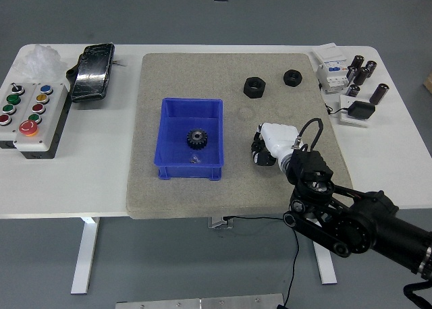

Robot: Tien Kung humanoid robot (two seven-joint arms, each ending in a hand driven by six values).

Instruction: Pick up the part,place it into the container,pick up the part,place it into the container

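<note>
One gear (196, 139) already lies in the middle of the blue bin (190, 148), which sits left of centre on the mat (175, 73). The second gear (260, 154) is seen just right of the bin, toward the mat's near edge, under the right hand (268, 147).

The chief risk is judged to be a poor grip: the gear is small and flat, and if it is pinched only at its toothed rim it could slip out on the lift or be flicked across the mat. A second risk lies in the carry to the bin, whose right wall could be clipped by a low hand, so that the bin is shoved or the gear is dropped outside it.

The fingers are curled down over the gear and appear to be touching it, but it shows only between the fingertips, so a firm hold cannot be confirmed. The gear is not seen to be clear of the mat. Two black nuts (254, 86) lie untouched near the far edge. The left hand is not in view.
</note>
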